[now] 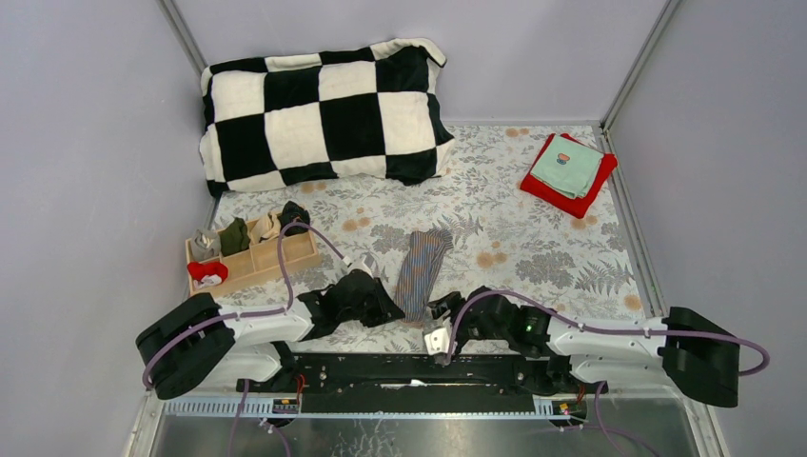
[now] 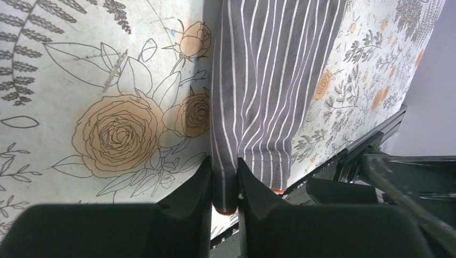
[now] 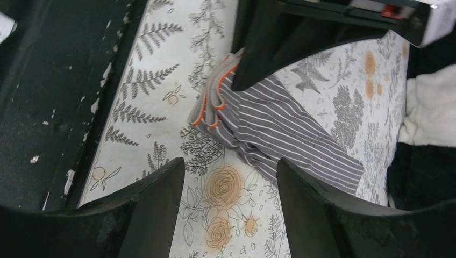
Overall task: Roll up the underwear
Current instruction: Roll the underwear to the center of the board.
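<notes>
Left wrist camera: the left pincer (image 2: 225,188) is clamped on the near end of the grey striped underwear (image 2: 269,80). Its two dark fingers (image 2: 200,185) squeeze a fold of cloth between them. The rest of the underwear runs away from the pincer as a narrow strip lying flat on the flowered sheet (image 2: 80,64) that covers the table.

Right wrist camera: the right pincer (image 3: 231,199) stands with its jaws apart and nothing between them. It is over the sheet just short of the underwear. The orange waistband (image 3: 215,102) is bunched at the end that the left pincer grips.

Top camera: the underwear lies as a long folded strip near the middle of the table, towards the front edge. Both pincers meet at its near end, the left one from the left and the right one from the right. A checked pillow (image 1: 324,114) lies at the back. A teal cloth (image 1: 569,167) rests on a red cloth (image 1: 547,186) at the back right. A wooden tray (image 1: 276,262) of socks sits on the left.
</notes>
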Tool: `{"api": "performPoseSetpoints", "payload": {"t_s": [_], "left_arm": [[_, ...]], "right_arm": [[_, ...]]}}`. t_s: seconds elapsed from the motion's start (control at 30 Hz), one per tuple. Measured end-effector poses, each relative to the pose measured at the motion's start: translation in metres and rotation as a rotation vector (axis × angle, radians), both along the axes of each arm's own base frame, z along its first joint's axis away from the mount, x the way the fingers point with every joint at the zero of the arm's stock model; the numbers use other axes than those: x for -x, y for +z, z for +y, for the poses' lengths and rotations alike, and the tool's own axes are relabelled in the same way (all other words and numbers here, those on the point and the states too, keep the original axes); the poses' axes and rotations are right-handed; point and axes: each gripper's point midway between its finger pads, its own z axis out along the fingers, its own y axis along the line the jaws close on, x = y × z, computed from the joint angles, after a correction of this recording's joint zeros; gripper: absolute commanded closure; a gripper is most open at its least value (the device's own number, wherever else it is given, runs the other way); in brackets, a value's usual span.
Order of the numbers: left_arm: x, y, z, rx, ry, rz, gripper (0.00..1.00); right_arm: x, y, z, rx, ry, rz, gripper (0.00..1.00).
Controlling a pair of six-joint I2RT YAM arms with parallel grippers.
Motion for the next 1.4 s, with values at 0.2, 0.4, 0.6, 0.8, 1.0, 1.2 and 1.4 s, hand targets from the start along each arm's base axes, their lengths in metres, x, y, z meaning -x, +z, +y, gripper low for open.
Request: {"api": "performPoseSetpoints", "payload": {"t_s": [0.2,0.4,0.6,0.8,1.0,1.2,1.4], "left_arm": [[-0.001,0.000,-0.001,0.007,-0.006,0.003,1.00],[-0.001,0.000,-0.001,0.009,-0.014,0.002,1.00],[-0.001,0.000,-0.002,0.014,-0.020,0.002,1.00],[-0.001,0.000,-0.003,0.018,-0.026,0.002,1.00],[-0.001,0.000,-0.003,0.020,-0.027,0.002,1.00],[-0.002,0.001,-0.003,0.020,-0.028,-0.002,1.00],[-0.002,0.000,-0.003,0.021,-0.032,-0.001,1.00]], "right_arm": [[0.005,-0.023,0.003,0.100,0.095,-0.063,0.30],[0.004,-0.032,0.012,0.129,0.142,-0.104,0.30],[0.002,-0.036,0.019,0.136,0.168,-0.130,0.30],[0.000,-0.036,0.027,0.142,0.189,-0.153,0.34],[-0.003,-0.039,0.031,0.158,0.206,-0.177,0.41],[-0.004,-0.042,0.030,0.173,0.214,-0.192,0.53],[-0.004,-0.047,0.028,0.192,0.216,-0.193,0.66]]}}
